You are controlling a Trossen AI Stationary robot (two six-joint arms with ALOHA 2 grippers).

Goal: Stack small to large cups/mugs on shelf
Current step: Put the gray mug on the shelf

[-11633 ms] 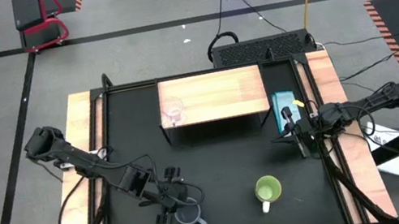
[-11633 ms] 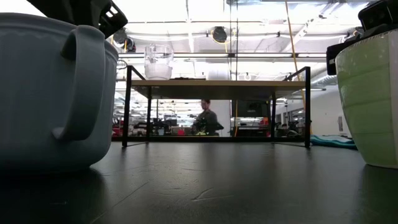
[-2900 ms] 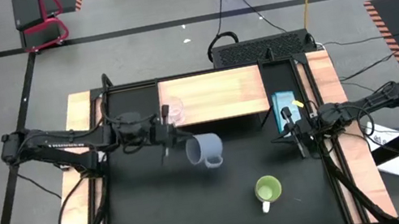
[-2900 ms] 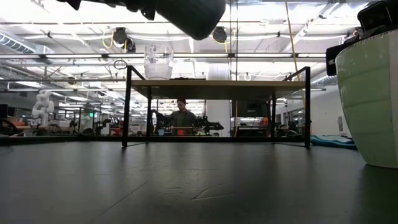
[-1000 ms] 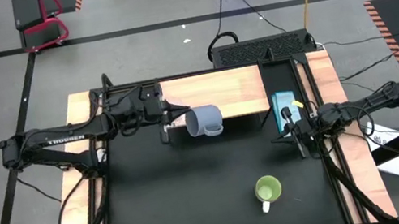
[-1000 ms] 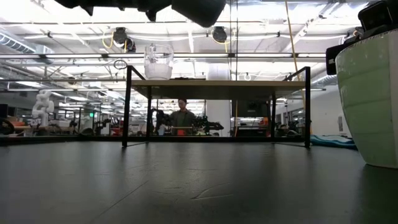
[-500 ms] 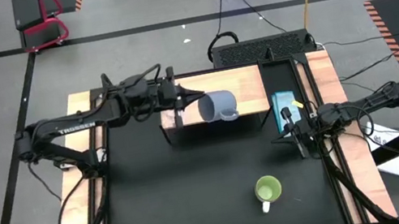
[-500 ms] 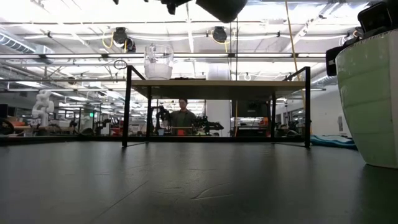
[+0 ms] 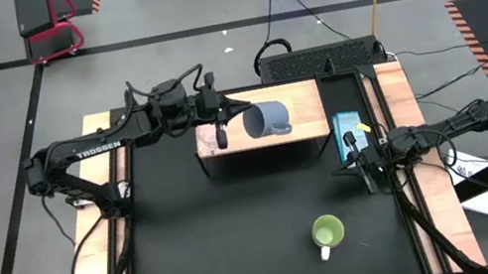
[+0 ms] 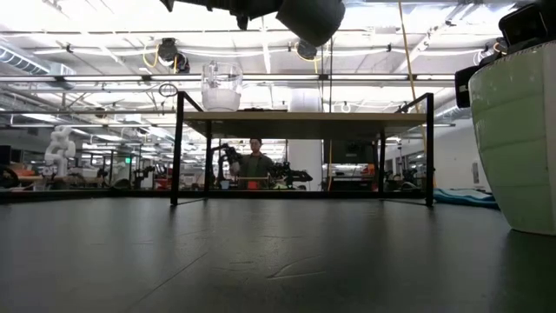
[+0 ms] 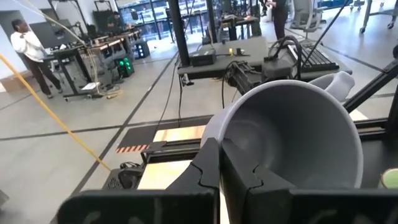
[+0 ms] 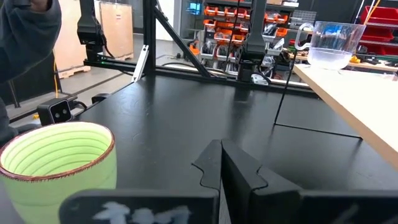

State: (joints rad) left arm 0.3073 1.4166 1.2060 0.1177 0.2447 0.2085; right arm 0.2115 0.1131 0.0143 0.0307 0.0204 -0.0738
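- The lime-green mug (image 9: 327, 233) stands upright on the black worktop (image 9: 260, 225), nearest the front edge and well apart from the shelf (image 9: 299, 107). Nothing touches it. Judged from this, its placement is the last step and has not begun.
- The right end effector (image 9: 368, 176) rests at the right side of the worktop, beside the teal box (image 9: 348, 129). Its fingers are closed together and hold nothing; this arm appears to be waiting.
- The left end effector (image 9: 232, 114) is raised over the shelf, its fingers pinched shut on the rim of the grey-blue mug (image 9: 267, 120). The mug hangs tipped on its side, mouth toward the wrist camera, above the middle of the board and clear of it in the low view. This middle-sized mug is therefore in transit, not yet set down.
- The glass cup (image 9: 214, 138) already stands upright on the left end of the shelf, so the smallest vessel seems to be done.
- Overall, roughly one of three placements is finished and the second is under way. What remains is to turn the grey-blue mug upright, lower it next to the glass cup, release it, then bring the green mug to the right end.
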